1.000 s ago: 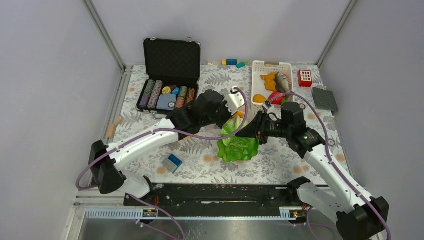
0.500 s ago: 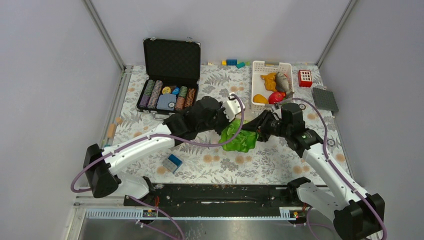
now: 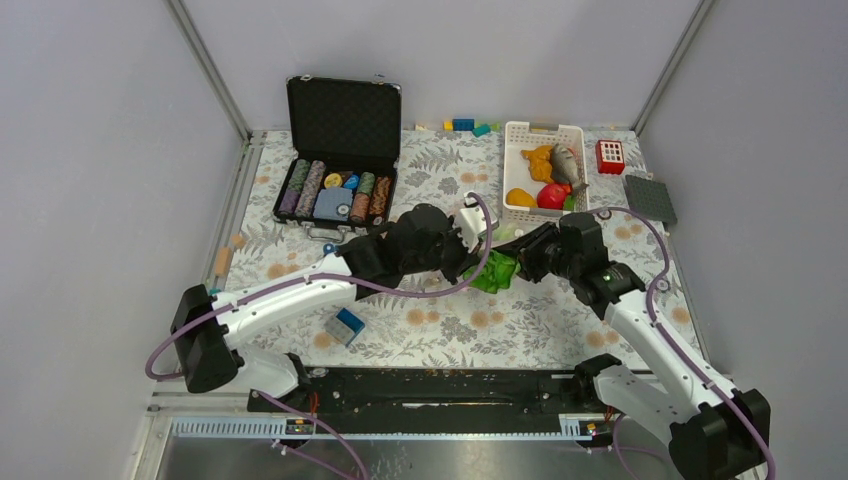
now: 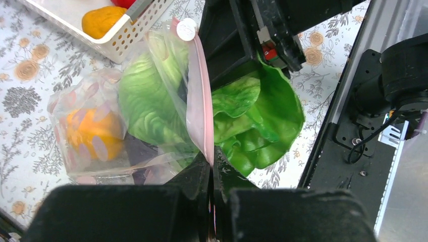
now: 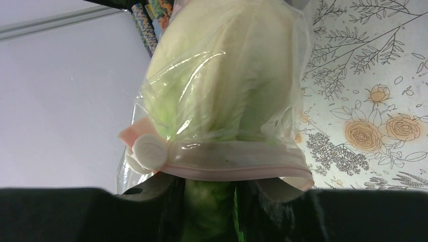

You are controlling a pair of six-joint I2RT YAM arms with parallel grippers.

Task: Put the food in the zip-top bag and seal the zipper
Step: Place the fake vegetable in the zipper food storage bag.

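The clear zip-top plastic bag point(image 4: 151, 101) is hanging just above the floral-patterned table point(image 4: 30, 85), beside the white plastic basket point(image 4: 126, 35). The left gripper point(image 4: 211, 169) is pinching its pink zipper strip point(image 4: 199, 101) with narrowed jaws. The right gripper point(image 5: 212, 194) is clamping the green lettuce leaf point(image 4: 257, 111), which is sitting half inside. A round orange food piece point(image 4: 96, 128) is lying at the bottom. Much leaf is bulging outside the mouth, so it is probably risking a jammed zipper. A hard push could also pull the rim free.
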